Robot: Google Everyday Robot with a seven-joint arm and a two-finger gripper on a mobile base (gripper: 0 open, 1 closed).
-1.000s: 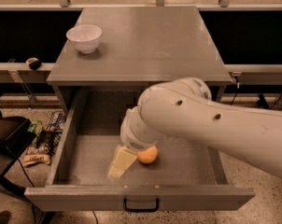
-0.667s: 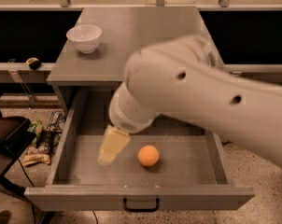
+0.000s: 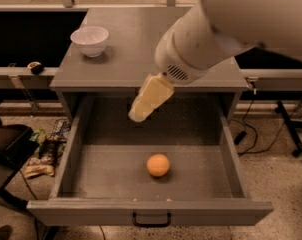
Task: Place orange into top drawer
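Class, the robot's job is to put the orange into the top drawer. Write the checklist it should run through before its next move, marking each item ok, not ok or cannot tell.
1. Orange lies on the floor of the top drawer: ok.
2. Gripper hangs above the drawer, apart from the orange: ok.
3. Orange at rest, not rolling: cannot tell.
4. Drawer stands open, its handle unblocked: ok.
5. White bowl on the cabinet top, well aside of the gripper: ok.
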